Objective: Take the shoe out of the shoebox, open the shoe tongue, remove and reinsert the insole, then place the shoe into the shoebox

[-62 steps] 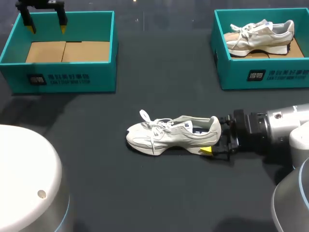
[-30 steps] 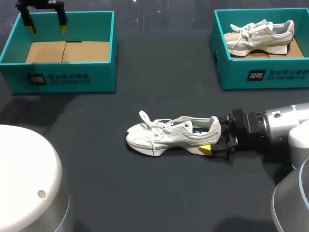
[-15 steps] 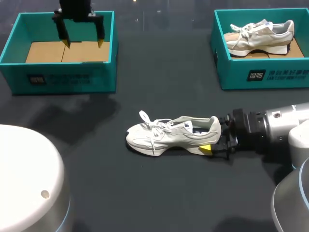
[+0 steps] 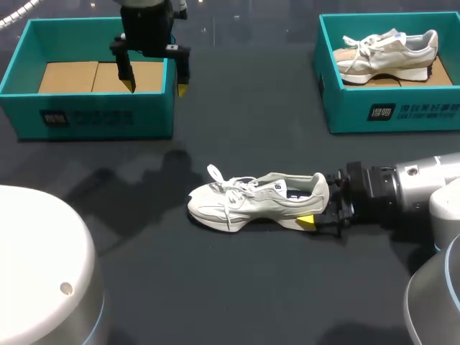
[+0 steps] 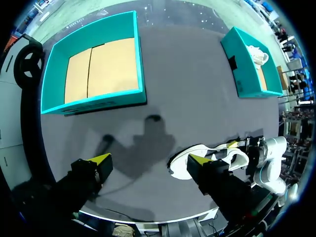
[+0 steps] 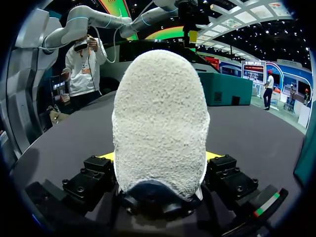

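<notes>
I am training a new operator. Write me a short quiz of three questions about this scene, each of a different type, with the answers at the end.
1. True or false: the left shoebox holds a shoe.
2. The right gripper grips the shoe that lies on the table. By which part? A) the toe B) the heel C) the laces
3. Fill in the missing word: the left gripper hangs over the table in front of the left shoebox with its fingers ____ (open or shut).

Key: 1 false; 2 B; 3 open.
</notes>
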You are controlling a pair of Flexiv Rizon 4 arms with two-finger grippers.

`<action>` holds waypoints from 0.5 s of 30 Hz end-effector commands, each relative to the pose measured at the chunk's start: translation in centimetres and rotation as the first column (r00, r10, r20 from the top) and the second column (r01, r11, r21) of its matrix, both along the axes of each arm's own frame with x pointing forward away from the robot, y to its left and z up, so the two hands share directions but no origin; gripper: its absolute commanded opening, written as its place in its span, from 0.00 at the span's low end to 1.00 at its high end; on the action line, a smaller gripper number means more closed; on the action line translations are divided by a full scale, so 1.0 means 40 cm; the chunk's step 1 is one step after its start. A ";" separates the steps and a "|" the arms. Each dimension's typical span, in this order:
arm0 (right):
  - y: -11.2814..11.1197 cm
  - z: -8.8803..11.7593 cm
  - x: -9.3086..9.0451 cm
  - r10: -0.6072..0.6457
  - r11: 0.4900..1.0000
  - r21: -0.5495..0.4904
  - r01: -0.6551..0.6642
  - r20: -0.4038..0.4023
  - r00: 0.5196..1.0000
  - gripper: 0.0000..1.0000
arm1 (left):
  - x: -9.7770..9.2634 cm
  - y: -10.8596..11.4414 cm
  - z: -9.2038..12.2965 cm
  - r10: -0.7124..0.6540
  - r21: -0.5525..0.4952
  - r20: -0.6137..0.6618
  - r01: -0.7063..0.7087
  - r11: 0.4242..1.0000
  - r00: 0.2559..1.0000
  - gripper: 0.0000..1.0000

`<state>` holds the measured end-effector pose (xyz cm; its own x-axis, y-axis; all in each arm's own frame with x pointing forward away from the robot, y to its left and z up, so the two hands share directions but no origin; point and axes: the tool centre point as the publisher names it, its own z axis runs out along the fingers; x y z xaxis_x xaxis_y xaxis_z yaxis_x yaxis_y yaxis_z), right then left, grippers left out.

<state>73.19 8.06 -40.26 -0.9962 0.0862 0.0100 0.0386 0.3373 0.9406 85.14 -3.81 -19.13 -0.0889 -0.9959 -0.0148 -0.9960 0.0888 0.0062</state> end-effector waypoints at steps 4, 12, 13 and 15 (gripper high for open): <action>0.002 -0.001 -0.001 0.000 1.000 -0.004 0.000 0.000 1.000 0.00 | -0.004 0.006 0.001 0.000 -0.005 0.004 0.000 1.000 1.000 1.00; 0.002 -0.001 -0.001 0.000 1.000 -0.004 0.000 0.000 1.000 0.00 | -0.121 -0.116 -0.072 -0.053 0.007 -0.084 0.053 0.999 0.995 1.00; 0.002 -0.001 -0.001 0.000 1.000 -0.004 0.000 0.000 1.000 0.00 | -0.143 -0.138 -0.078 -0.076 0.007 -0.100 0.077 0.997 0.992 1.00; 0.002 -0.001 -0.001 0.000 1.000 -0.004 0.000 0.000 1.000 0.00 | -0.186 -0.173 -0.086 -0.107 0.005 -0.096 0.108 0.994 0.990 1.00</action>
